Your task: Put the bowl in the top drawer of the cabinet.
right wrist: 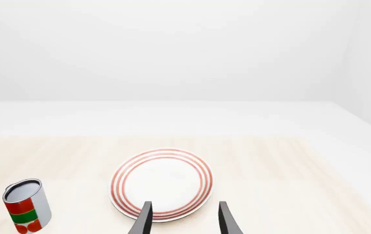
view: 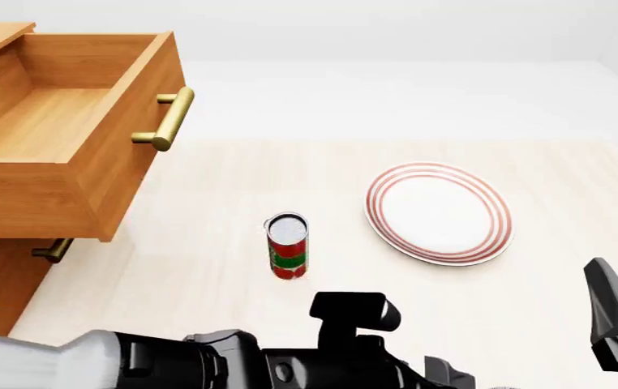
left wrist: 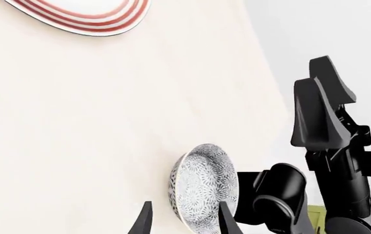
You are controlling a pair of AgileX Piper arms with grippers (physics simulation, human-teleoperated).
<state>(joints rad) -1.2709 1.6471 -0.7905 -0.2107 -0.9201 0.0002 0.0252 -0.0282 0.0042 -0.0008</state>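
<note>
While my left gripper [left wrist: 182, 222] sits spread, both fingertips showing with a clear gap between them and nothing held, the bowl [left wrist: 203, 186] lies just ahead of it on the pale table [left wrist: 94, 136]. Through the left wrist camera I see the bowl's patterned inside facing the lens, its near rim lined up with that gap. I cannot tell whether a fingertip touches it. Just beyond the bowl stands my right arm, its dark fingers apart.

My right gripper [right wrist: 182, 219] is released as well, its two tips parted and empty. Through its own camera it points over the near edge of the plate [right wrist: 162, 183], the flat white one with red rings, which lies on the table. Off to one side of the plate stands a can [right wrist: 25, 205] with a red and green label, upright and well apart from the plate.

From the front camera, my left arm lies across the bottom of the picture, and the bowl is hidden there. The can [view: 287, 245] stands near the middle of the table, the plate [view: 439, 212] to its right, the two apart. At the far left stands the cabinet [view: 1, 267]. Its top drawer [view: 66, 130] is pulled well out, open, with a bare wooden floor inside and its brass bar handle [view: 170, 119] facing the table. Beneath it I see only the end of a smaller brass handle [view: 52, 250].
</note>
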